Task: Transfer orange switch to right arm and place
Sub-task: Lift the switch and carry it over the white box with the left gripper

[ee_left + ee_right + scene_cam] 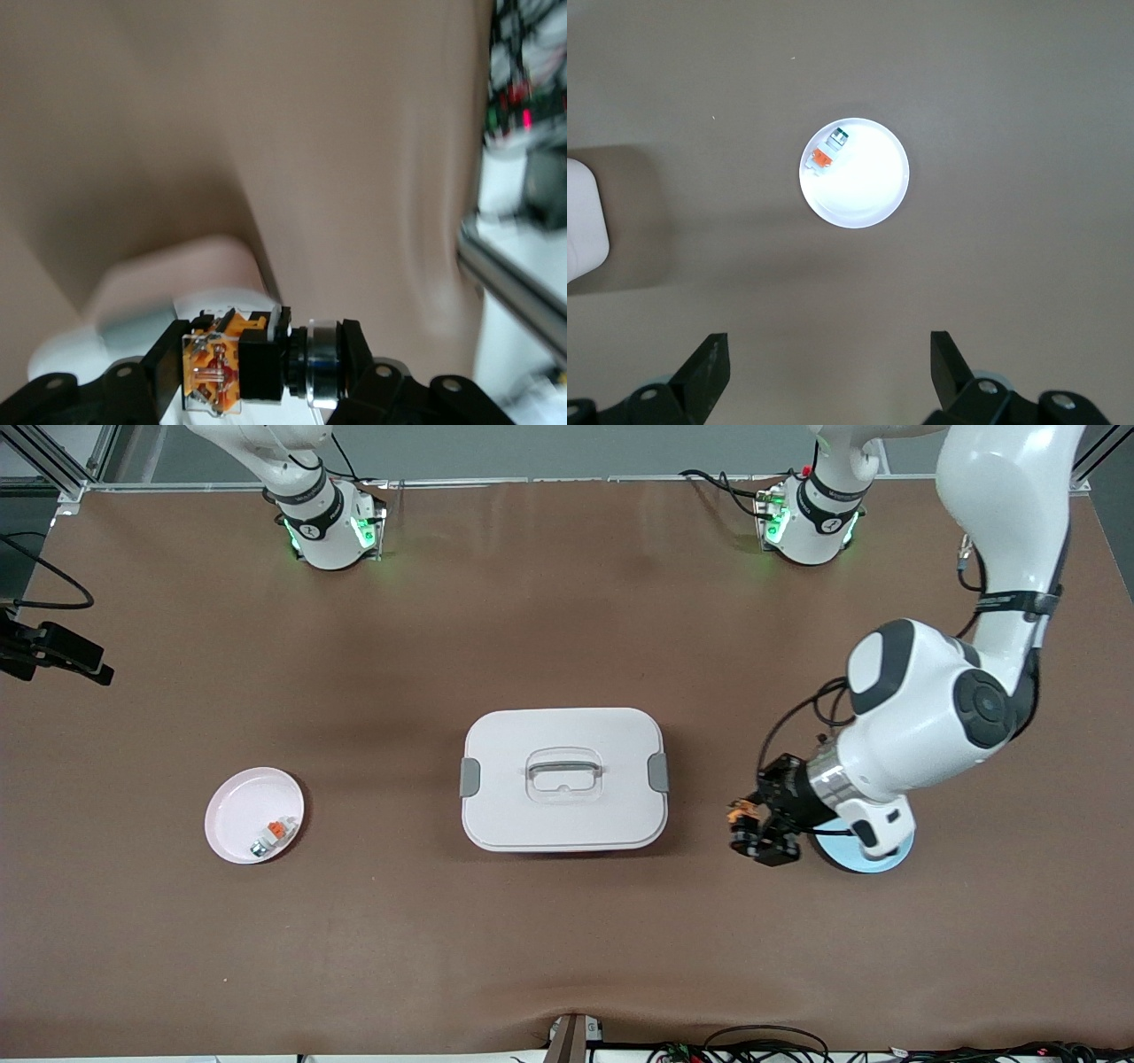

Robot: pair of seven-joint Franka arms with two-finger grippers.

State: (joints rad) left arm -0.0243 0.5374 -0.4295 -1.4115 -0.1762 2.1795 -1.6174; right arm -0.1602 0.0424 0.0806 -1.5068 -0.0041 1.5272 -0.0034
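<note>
My left gripper [753, 830] is turned sideways in the air, between the white lidded box [564, 778] and a blue plate [877, 859]. It is shut on the orange switch [737, 812]. In the left wrist view the switch [261, 367] lies crosswise between the two fingers, with an orange contact block, a black body and a silver ring. My right gripper [828, 363] is open and empty, high over the table near a pink plate [873, 181]. It is at the left edge of the front view; the right arm's base [323, 522] shows in that view too.
The pink plate [232, 815] toward the right arm's end holds a small white-and-grey piece with an orange tab [273, 834], also in the right wrist view [828, 150]. The white box stands mid-table, its corner in the right wrist view [580, 221].
</note>
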